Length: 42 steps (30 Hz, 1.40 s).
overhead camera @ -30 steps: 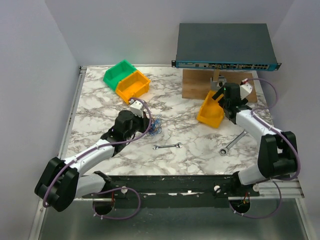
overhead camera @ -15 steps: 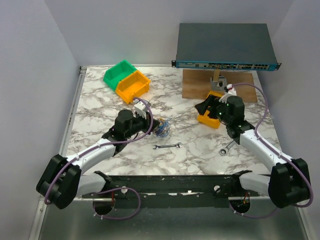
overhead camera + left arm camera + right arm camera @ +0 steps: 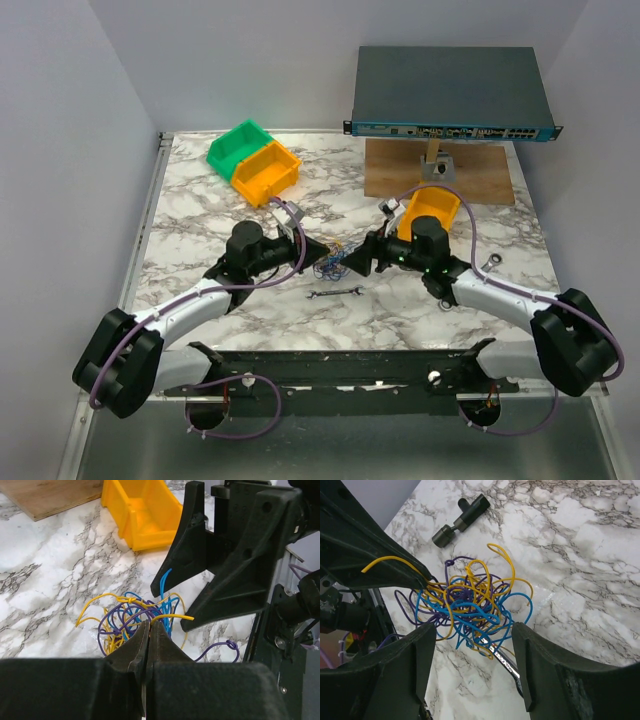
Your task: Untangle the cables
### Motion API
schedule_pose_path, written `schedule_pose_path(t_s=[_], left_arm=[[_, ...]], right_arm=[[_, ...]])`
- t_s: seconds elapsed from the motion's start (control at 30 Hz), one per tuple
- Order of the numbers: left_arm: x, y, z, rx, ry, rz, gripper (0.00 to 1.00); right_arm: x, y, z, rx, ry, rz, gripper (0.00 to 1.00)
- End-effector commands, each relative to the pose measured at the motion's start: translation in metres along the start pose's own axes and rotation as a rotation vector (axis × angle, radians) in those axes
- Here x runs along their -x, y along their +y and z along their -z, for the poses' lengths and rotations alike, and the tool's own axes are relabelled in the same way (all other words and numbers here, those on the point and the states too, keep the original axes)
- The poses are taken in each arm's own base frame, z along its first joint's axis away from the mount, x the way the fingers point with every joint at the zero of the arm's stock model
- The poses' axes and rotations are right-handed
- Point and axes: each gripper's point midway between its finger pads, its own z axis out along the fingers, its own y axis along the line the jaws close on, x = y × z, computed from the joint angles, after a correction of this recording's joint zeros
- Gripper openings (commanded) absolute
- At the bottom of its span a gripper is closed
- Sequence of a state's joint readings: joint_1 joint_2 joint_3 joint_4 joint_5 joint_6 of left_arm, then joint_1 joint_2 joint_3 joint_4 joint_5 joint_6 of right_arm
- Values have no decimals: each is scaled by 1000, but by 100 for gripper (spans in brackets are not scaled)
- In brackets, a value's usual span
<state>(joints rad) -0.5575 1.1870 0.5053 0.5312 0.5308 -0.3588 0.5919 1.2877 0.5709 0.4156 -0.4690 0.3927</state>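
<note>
Three pale walls; marble table bearing tangled cables.

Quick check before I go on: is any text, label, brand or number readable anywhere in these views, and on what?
No text is readable in any view.
On the switch, the front strip has small marks by the ports, too small to read.
On the wrench, any stamp is too small to tell.
On the green bin and the cables, no labels or tags show.
</note>
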Motion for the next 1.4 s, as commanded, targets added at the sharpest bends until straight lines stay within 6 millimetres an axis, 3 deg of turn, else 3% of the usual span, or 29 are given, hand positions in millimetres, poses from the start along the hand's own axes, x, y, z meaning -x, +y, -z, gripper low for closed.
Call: schedule_pose_path(t_s=[0.0, 0.07, 0.13, 0.17, 0.3, 0.4, 0.47, 0.6, 0.8, 0.93, 1.0, 1.07, 1.13, 1.27, 1.37], left_arm=[[8, -19, 5, -94, -46, -34, 0], [8, -22, 5, -110, -48, -35, 0], [9, -18, 5, -85, -50, -30, 0], [10, -6, 5, -17, -50, -15, 0], [14, 44, 22, 277, -102, 31, 0], [15, 69, 43, 429, -154, 66, 0], [12, 89, 57, 559, -165, 94, 0], [3, 126, 89, 824, -172, 173, 0], [0, 116, 66, 692, -123, 175, 0], [-10, 106, 37, 566, 35, 175, 0], [-20, 118, 38, 631, 75, 218, 0], [-28, 146, 58, 827, 85, 269, 0], [-30, 162, 78, 963, 75, 312, 0], [-31, 174, 106, 1097, -17, 399, 0], [-27, 172, 110, 1086, -63, 391, 0]], right_arm=[[0, 7, 0, 57, -33, 38, 61], [0, 6, -1, 46, -34, 31, 47], [7, -3, 1, -20, -66, 2, 14], [13, -16, 3, -106, -99, -19, 1], [30, -71, 34, -464, -261, -91, 1], [40, -113, 77, -779, -400, -173, 1], [42, -127, 102, -916, -471, -202, 1], [45, -132, 124, -995, -541, -239, 1], [48, -116, 103, -860, -479, -186, 1], [48, -112, 94, -824, -424, -142, 1], [47, -128, 116, -980, -470, -199, 1], [43, -151, 175, -1311, -617, -316, 1], [41, -153, 212, -1467, -713, -352, 1], [53, -145, 230, -1494, -760, -328, 1], [59, -139, 227, -1441, -749, -329, 1]])
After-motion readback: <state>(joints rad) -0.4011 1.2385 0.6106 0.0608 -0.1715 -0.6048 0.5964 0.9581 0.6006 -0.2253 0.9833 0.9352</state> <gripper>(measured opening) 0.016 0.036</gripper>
